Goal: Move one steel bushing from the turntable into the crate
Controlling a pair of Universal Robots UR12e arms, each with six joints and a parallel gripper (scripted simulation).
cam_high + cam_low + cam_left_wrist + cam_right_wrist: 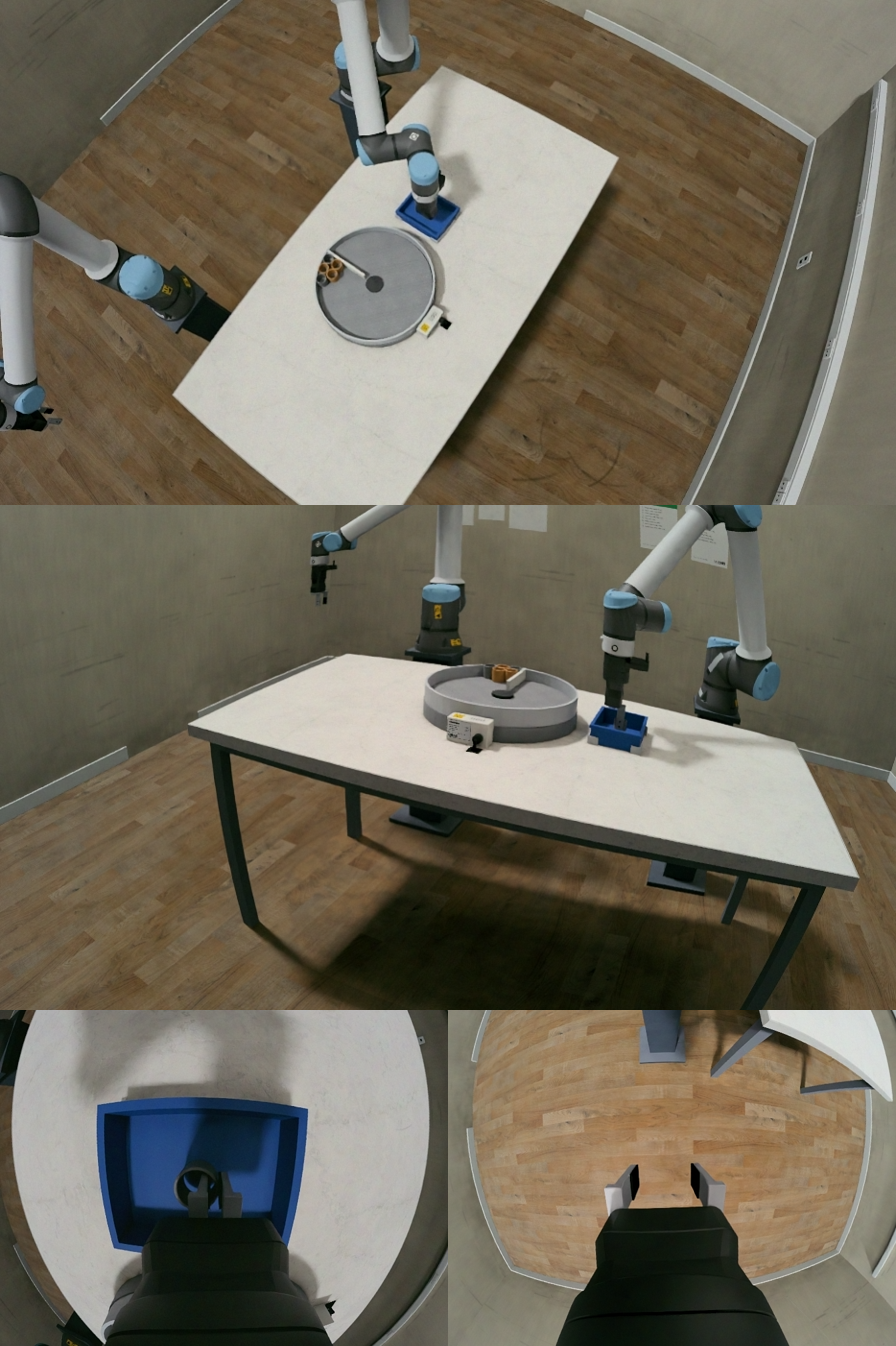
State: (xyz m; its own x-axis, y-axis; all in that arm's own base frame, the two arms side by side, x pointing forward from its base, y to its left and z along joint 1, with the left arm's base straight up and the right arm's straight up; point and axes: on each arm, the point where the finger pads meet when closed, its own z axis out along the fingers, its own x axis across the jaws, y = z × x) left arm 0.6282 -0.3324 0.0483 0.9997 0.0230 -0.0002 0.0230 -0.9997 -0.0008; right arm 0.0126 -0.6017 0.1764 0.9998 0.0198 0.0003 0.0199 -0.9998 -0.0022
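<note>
My left gripper (620, 719) (214, 1183) is shut on the wall of a dark grey steel bushing (178, 1187), one finger inside the ring and one outside. It holds the bushing over the crate's floor; whether it touches the floor I cannot tell. The blue crate (411, 219) (617, 740) (202, 1103) looks level, between pale corner guides (635, 749). On the turntable (376, 320) (501, 724), orange bushings (332, 274) (501, 673) and grey steel ones (321, 280) (486, 671) cluster by the rim. My right gripper (55, 416) (320, 599) (665, 1174) is open and empty, away from the table.
A pale bar (347, 263) (515, 680) runs from the turntable's dark hub (374, 283) (502, 693) to the rim, beside the bushings. A white box (430, 321) (470, 729) with a black knob stands against the turntable. The crate stands close to the turntable.
</note>
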